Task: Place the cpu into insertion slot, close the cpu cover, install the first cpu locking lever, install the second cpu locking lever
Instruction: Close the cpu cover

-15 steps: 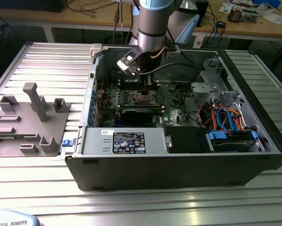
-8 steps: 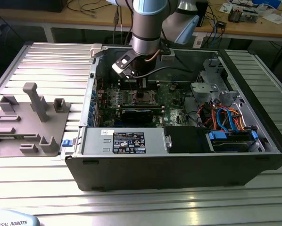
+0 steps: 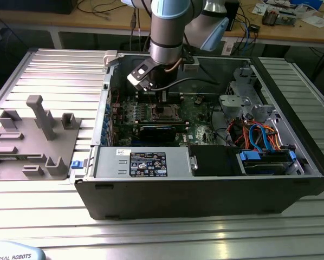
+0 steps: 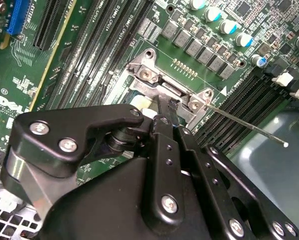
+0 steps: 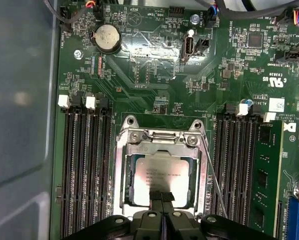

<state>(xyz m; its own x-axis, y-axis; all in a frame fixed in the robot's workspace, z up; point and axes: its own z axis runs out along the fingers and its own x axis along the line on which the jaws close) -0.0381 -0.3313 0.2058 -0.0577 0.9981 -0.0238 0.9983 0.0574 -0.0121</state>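
Note:
The cpu, a dull silver square, lies in the insertion slot on the green motherboard. The cpu cover lies flat around it, framing the chip in its window. My gripper is shut, its two black fingertips pressed together over the chip's edge and the cover. In the second wrist view the gripper points down at the silvery cover. A thin wire lever runs beside the slot; its free end sticks out, unlatched. In the exterior view the gripper hangs over the slot.
The motherboard sits deep in an open computer case with tall walls. Black memory slots flank the socket, one holding a green module. Drive bays and orange and blue cables crowd the exterior view's right. A grey fixture plate lies outside.

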